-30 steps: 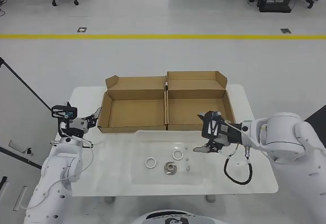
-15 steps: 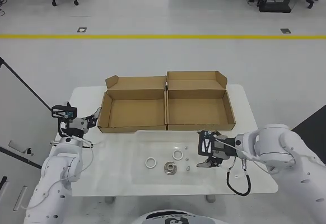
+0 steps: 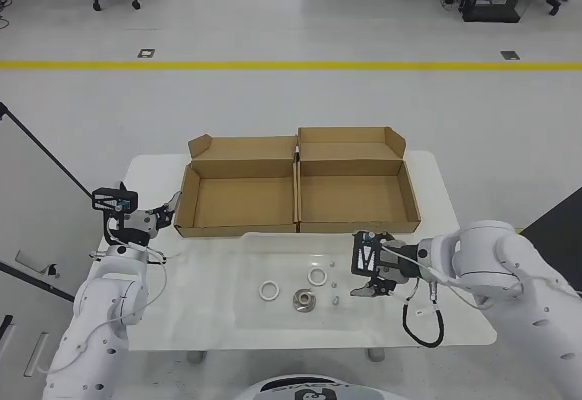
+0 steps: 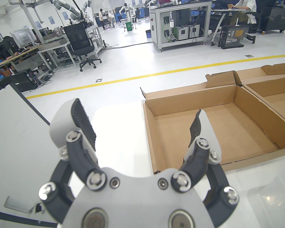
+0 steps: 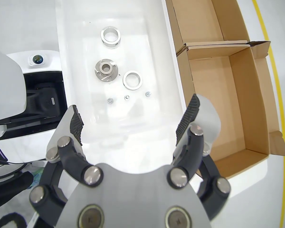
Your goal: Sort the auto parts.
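A white tray [image 3: 271,238] at the table's front holds two metal rings [image 3: 269,291] [image 3: 318,275], a flanged hub [image 3: 304,299] and three small nuts. In the right wrist view the rings [image 5: 110,36] [image 5: 132,80], hub [image 5: 106,69] and nuts [image 5: 126,97] lie just beyond my right gripper [image 5: 134,105]. That gripper [image 3: 359,283] is open, with nothing between its fingers, over the tray's right end. My left gripper [image 3: 168,210] [image 4: 137,108] is open beside the left box's outer corner.
Two open cardboard boxes, left [image 3: 243,200] [image 4: 204,129] and right [image 3: 356,197] [image 5: 228,100], stand side by side behind the tray, both with bare floors. A grey panel [image 3: 21,200] leans off the table's left side. A black cable loops under my right forearm.
My right gripper has moved from near the right box's front wall toward the table's front and slightly left, to the tray's right end. The left arm has stayed still.
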